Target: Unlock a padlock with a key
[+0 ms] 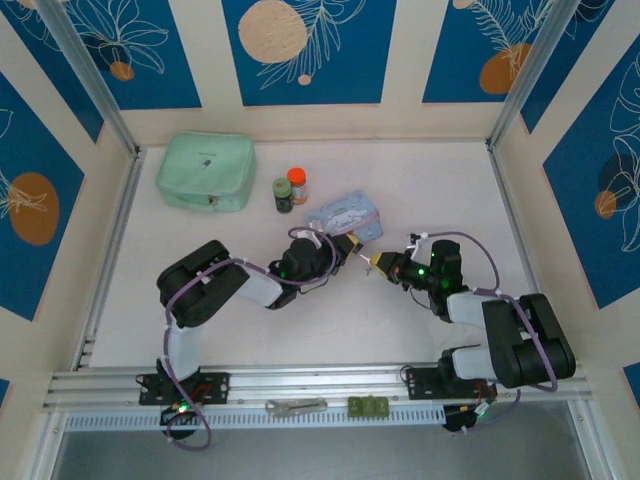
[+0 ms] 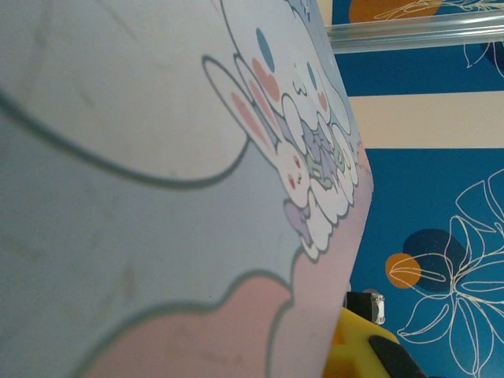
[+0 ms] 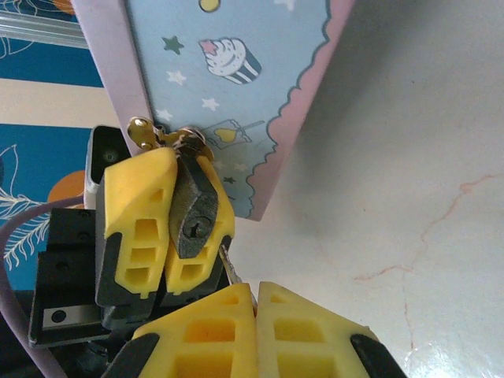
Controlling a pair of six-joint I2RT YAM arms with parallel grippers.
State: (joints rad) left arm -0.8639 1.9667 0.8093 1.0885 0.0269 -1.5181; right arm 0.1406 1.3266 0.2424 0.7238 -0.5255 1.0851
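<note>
The padlock (image 3: pixel 193 220) hangs by its thin shackle from a small brass hasp (image 3: pixel 143 134) on the edge of the light-blue cartoon tin (image 1: pixel 345 213). The tin lies near the middle of the table (image 3: pixel 409 157), a little toward its far edge. The left gripper (image 3: pixel 179 189) is clenched on the padlock, one yellow finger on each flat side of the dark body, so the keyhole end faces the right wrist camera. The right gripper (image 3: pixel 256 295) sits just below that keyhole with its fingers pressed together. A thin silver sliver pokes out of their seam toward the lock; it looks like the blade of the key (image 3: pixel 227 266), though too little of it shows to be certain. The padlock looks small, rigid and light, with smooth metal faces that could twist in a loose pinch, so holding it across the broad sides, as the left fingers do, seems right. It also pivots on its shackle, and the light tin may slide if pushed. The key appears thin and liable to rotate or slip between the pads; it is best pinched by its flat head with the blade left free. Lining the blade up with the slot probably calls for a slow, straight approach.
</note>
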